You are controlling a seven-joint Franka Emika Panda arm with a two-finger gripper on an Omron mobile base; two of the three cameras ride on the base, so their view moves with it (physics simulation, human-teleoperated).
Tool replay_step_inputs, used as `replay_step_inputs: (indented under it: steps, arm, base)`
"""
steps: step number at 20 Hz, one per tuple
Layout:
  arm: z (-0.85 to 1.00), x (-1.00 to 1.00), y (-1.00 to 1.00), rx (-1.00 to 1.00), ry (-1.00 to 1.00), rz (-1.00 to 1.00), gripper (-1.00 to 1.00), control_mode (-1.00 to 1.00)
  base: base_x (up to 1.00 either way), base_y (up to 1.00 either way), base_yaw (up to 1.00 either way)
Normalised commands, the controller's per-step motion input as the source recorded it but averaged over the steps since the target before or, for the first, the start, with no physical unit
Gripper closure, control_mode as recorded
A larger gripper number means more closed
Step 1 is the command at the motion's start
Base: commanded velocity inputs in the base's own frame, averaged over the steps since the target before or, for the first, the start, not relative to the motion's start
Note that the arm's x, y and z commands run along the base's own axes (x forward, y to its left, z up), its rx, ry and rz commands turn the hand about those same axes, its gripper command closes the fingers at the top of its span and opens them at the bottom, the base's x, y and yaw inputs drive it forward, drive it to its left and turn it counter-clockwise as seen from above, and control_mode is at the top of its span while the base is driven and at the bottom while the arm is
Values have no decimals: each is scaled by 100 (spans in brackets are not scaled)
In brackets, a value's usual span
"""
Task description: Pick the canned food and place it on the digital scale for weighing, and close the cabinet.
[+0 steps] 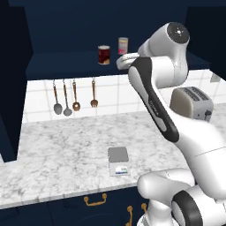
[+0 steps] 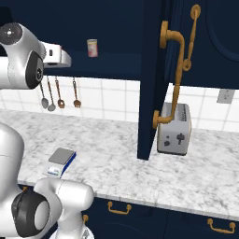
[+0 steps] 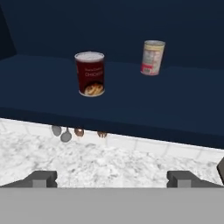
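The canned food [image 1: 103, 54] [image 3: 90, 73], short with a dark red label, stands upright on the shelf of the open navy cabinet [image 1: 62, 66]. A slimmer pale can [image 1: 123, 45] [image 3: 152, 57] stands behind it to the right. My gripper [image 3: 111, 178] is open, its fingertips spread wide. It hangs in front of the shelf edge, short of the red can and touching nothing. The digital scale [image 1: 118, 160] [image 2: 61, 160] lies bare near the front edge of the marble counter. The cabinet's right door [image 2: 151, 79] stands swung out over the counter.
A silver toaster [image 1: 192, 102] [image 2: 174, 129] stands at the back right, just behind the open door. Several utensils [image 1: 67, 97] hang on the tiled wall under the shelf. The left cabinet door [image 1: 9, 88] also stands open. Navy drawers with brass pulls [image 1: 95, 201] run below the counter.
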Motion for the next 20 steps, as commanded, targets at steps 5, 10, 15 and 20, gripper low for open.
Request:
replay_step_inputs:
  steps: [5, 10, 15, 20]
  arm:
    - [43, 15, 12, 2, 0, 0, -100, -100]
    - [48, 34, 16, 0, 2, 0, -100, -100]
    - [38, 32, 34, 0, 1, 0, -100, -100]
    - [0, 56, 19, 0, 8, 0, -100, -100]
  base:
    - [0, 0, 0]
    - [0, 0, 0]
    - [0, 0, 0]
    - [0, 0, 0]
